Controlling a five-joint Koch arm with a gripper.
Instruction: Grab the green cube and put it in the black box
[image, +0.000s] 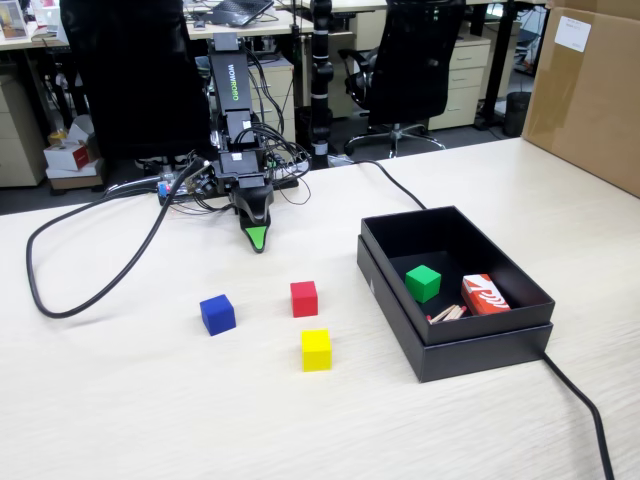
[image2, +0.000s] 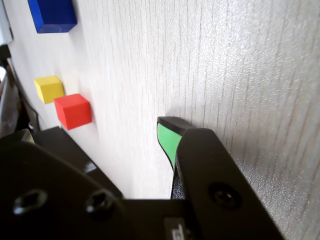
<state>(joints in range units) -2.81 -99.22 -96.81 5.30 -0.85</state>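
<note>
- i see the green cube (image: 423, 283) resting inside the black box (image: 400, 290).
- pincer (image: 258, 240) open, empty, well left; i keep it clear.

An office, judging by the fixed view. Behind the light wood-grain table (image: 120, 400), two black swivel chairs (image: 425, 60) on castors. Further back, desks with beige drawer units (image: 468, 80), and a laptop (image: 235, 12) on one desk. At the right edge, a big cardboard box (image: 590, 90). On the dark floor at the left, small cartons (image: 68, 155). Loose black cables (image: 90, 250) across the table.
</note>
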